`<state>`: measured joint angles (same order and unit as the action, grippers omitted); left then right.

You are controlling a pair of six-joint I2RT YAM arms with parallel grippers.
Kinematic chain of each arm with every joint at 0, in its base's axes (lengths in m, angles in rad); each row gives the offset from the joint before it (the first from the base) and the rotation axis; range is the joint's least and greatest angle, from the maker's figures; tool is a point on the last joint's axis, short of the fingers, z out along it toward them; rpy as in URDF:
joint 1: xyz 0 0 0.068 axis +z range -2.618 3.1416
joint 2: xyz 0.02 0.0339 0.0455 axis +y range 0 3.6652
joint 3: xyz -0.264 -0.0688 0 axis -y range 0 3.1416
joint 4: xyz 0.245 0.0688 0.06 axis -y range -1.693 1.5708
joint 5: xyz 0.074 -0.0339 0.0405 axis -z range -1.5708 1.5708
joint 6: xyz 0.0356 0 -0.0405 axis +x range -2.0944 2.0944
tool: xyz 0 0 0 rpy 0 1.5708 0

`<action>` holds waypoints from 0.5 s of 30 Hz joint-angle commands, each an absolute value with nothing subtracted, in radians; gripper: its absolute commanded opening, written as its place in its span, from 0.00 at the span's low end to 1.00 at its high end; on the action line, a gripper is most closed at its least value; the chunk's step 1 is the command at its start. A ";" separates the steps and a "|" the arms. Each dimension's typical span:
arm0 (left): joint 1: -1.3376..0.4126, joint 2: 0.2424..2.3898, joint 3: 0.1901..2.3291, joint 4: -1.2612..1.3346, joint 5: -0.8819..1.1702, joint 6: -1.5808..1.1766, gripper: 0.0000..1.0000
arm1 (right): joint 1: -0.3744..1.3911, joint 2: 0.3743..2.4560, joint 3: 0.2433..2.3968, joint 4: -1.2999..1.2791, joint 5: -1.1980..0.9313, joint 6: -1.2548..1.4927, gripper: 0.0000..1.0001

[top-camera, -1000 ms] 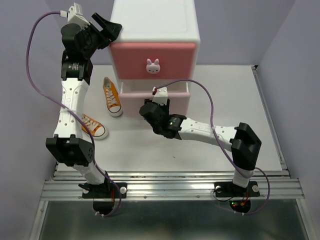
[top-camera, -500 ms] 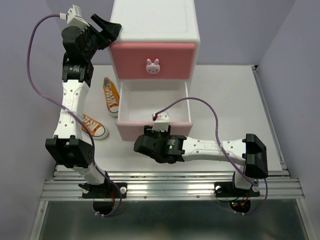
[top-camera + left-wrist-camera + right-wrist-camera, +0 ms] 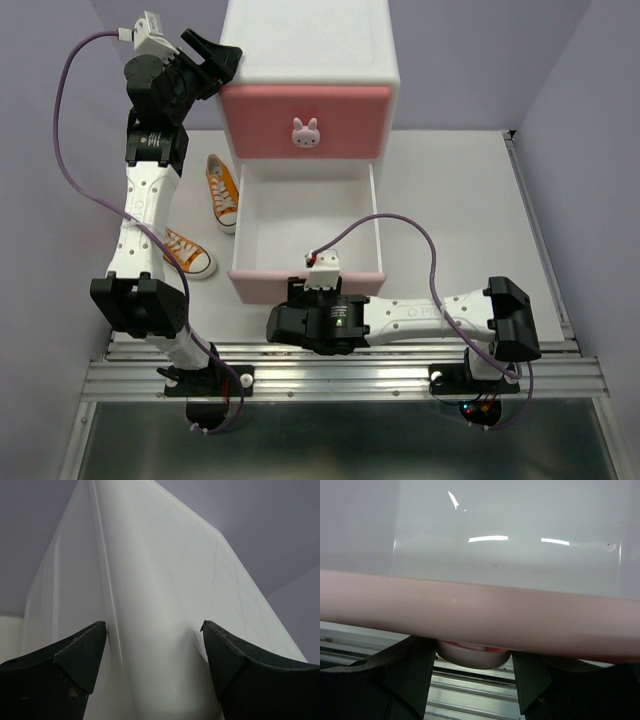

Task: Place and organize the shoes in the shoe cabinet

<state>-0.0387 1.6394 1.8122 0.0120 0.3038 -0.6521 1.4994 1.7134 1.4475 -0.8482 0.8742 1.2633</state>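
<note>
**Left pincer (image 3: pixel 152 630) wide at the cabinet corner, right pincer (image 3: pixel 474 652) closed on the lower knob**

The left pincer is raised at the far left of the table (image 3: pixel 470 200), at the top left corner of the shoe cabinet (image 3: pixel 310 40). Its jaws stand wide apart and the rounded white corner of the cabinet is between them. The left wrist view does not show clearly whether the fingertips (image 3: pixel 82 647) press on the walls.

Below it, on the left part of the table, two orange sneakers lie on their soles. The first orange sneaker (image 3: pixel 223 190) is just beside the left wall of the cabinet, with its white toe toward the near edge. The second orange sneaker (image 3: pixel 190 254) lies closer to the near left corner, at a slant, and the left arm (image 3: pixel 140 215) covers its heel.

The shoe cabinet stands at the middle of the far edge. Its upper drawer (image 3: pixel 345 110) is closed, with the bunny knob (image 3: pixel 306 131) on the front. The lower drawer (image 3: pixel 305 215) is pulled far out toward the near edge, and its white inside is in view.

The right pincer is at the pink front of this drawer, near the near edge. Its fingers are closed on the drawer's knob (image 3: pixel 470 659), one on each side.
</note>
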 commanded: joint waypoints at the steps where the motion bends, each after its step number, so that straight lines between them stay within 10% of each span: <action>1: -0.043 1.776 1.703 -0.235 0.222 -0.525 0.87 | 1.552 1.680 1.431 -0.841 0.773 1.361 0.61; 5: -0.043 1.779 1.715 -0.236 0.222 -0.525 0.87 | 1.552 1.663 1.479 -0.894 0.810 1.327 1.00; 15: -0.041 1.795 1.752 -0.264 0.244 -0.520 0.87 | 1.552 1.433 1.408 -0.422 0.687 0.895 1.00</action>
